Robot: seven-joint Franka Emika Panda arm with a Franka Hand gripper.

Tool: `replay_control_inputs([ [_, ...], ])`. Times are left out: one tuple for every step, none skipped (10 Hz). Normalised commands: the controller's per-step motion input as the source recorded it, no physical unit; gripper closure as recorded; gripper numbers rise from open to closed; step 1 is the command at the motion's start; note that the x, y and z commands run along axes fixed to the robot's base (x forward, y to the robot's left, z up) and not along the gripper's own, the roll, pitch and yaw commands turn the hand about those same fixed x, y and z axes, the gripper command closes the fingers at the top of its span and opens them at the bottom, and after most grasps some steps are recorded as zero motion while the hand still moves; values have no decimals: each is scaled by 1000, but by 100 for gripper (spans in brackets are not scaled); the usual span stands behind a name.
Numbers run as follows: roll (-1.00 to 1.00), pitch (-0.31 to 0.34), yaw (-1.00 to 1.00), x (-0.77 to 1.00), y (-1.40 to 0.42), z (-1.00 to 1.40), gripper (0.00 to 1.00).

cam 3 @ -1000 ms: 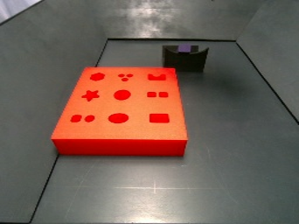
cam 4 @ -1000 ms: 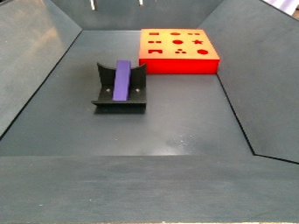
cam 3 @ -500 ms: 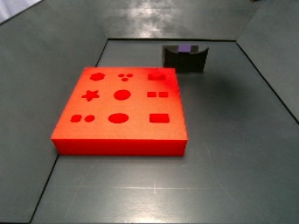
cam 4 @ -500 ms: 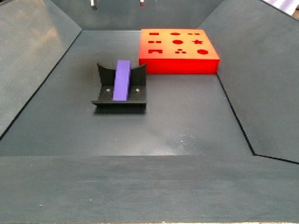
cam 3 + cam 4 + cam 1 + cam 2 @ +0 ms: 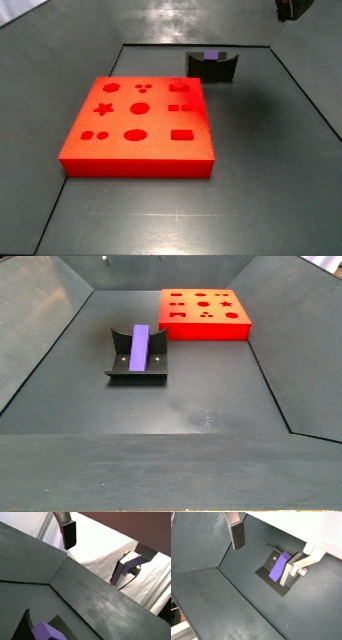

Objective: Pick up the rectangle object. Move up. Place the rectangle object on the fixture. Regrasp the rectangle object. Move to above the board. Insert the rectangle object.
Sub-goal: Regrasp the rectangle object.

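The rectangle object (image 5: 140, 348) lies on the fixture (image 5: 136, 369) (claw (image 5: 264, 544) empty, jaws apart above).

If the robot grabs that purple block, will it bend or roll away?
Probably neither. The rectangle object looks like a stiff, flat-sided bar, so it shouldn't roll. It lies in the fixture, which likely steadies it. The gripper hangs above, fingers apart and empty.

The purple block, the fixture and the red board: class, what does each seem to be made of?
Rectangle object: looks like matte purple plastic, uniform colour.
Fixture: dark, dull, possibly printed plastic or metal.
Board: bright red-orange, smooth, probably plastic.
The tool, open above the fixture, has shiny silver fingers, likely metal.
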Motion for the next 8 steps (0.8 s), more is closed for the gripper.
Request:
replay_control_inputs([
  [212,-50,160,31,77,-1000,0],
  [188,-76,152,31,78,-1000,0],
  [146,-113,111,43,68,-1000,0],
  [106,-128,76,52,65,-1000,0],
  [79,-131,43,57,64,-1000,0],
  [68,-130,2,65,59,-1000,0],
  [68,-122,-15,67,57,-1000,0],
  [65,-103,-42,73,53,-1000,0],
])
